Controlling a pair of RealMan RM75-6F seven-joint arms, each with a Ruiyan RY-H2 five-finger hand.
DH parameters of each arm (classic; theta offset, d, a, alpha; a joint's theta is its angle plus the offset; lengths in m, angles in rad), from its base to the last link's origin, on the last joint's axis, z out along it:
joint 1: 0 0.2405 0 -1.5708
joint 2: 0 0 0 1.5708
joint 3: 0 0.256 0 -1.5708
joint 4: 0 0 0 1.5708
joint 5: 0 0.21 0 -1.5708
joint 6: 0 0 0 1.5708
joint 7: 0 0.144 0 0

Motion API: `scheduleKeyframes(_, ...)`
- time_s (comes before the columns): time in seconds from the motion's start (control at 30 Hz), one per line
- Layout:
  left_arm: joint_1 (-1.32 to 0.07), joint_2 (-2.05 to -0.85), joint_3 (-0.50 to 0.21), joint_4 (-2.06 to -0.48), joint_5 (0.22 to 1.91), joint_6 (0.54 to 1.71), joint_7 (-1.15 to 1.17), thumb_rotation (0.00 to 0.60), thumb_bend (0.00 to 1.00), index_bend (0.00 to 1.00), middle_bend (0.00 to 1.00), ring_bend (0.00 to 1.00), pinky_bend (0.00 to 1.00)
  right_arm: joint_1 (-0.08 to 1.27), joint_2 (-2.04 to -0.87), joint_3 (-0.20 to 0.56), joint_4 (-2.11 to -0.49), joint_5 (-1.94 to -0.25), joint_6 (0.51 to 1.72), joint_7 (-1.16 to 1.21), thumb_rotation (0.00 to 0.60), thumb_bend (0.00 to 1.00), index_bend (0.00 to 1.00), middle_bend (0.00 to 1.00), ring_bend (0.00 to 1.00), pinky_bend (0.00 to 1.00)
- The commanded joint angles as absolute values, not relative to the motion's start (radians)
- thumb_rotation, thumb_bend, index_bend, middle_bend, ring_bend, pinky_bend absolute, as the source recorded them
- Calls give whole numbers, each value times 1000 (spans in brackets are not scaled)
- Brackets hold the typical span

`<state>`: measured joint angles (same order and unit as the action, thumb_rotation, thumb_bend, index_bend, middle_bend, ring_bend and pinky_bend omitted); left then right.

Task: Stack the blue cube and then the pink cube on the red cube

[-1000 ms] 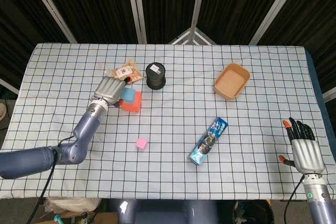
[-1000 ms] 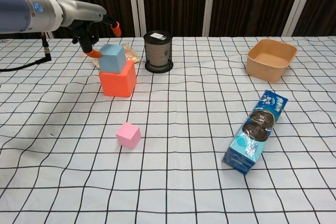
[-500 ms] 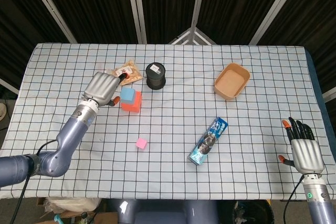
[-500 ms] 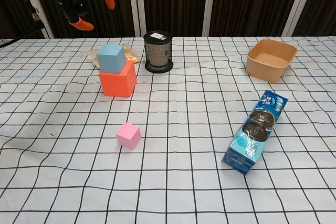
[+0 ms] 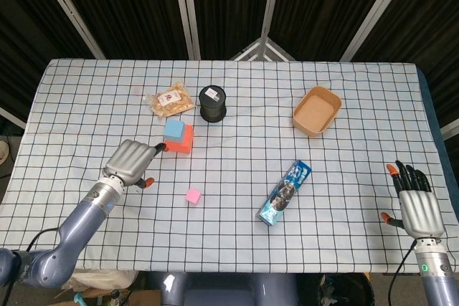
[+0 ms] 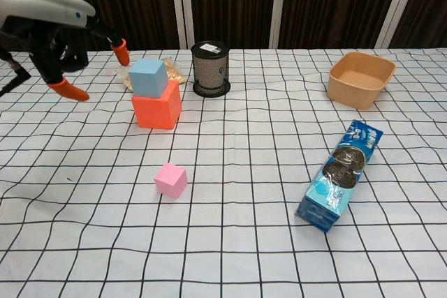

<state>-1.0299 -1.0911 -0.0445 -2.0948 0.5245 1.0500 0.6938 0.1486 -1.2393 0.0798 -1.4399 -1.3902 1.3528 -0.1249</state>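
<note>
The blue cube (image 5: pixel 173 130) (image 6: pixel 148 77) rests on top of the red cube (image 5: pixel 181 142) (image 6: pixel 158 109), left of centre. Nearer the front, the small pink cube (image 5: pixel 193 195) (image 6: pixel 170 179) lies alone on the cloth. My left hand (image 5: pixel 129 162) (image 6: pixel 59 45) hovers open to the left of the stack and holds nothing; its orange-tipped fingers are spread. My right hand (image 5: pixel 414 202) is open at the table's front right corner, far from the cubes, and shows only in the head view.
A black mesh cup (image 5: pixel 212 103) (image 6: pixel 211 68) and a snack packet (image 5: pixel 170 99) stand just behind the stack. A tan bowl (image 5: pixel 316 111) (image 6: pixel 360 78) is at the back right. A blue cookie pack (image 5: pixel 285 192) (image 6: pixel 339 174) lies right of centre.
My left hand has let go of the blue cube, risen and drawn back toward the front left. The blue cube stays on the red cube. The right hand has not moved.
</note>
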Motion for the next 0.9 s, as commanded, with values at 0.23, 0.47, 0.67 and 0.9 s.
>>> scheduleKeyframes(0.23, -1040, -1283, -14, -1931, 499, 1024, 723, 600, 301, 236, 852, 635, 631, 149, -1238, 79, -1437, -1389, 1348, -118, 600, 109, 18, 0, 0, 88)
scheduleKeyframes(0.47, -1042, -1367, -26, -1835, 574, 981, 687, 600, 349, 315, 856, 638, 633, 153, -1239, 81, -1429, -1382, 1336, -111, 600, 109, 18, 0, 0, 88)
scheduleKeyframes(0.67, -1051, -1407, -30, -1818, 606, 984, 696, 600, 376, 320, 854, 638, 634, 154, -1239, 80, -1430, -1384, 1335, -111, 600, 109, 18, 0, 0, 88)
scheduleKeyframes(0.9, -1067, -1444, -22, -1807, 596, 987, 730, 600, 353, 249, 853, 638, 633, 152, -1235, 78, -1438, -1390, 1342, -112, 600, 109, 18, 0, 0, 88)
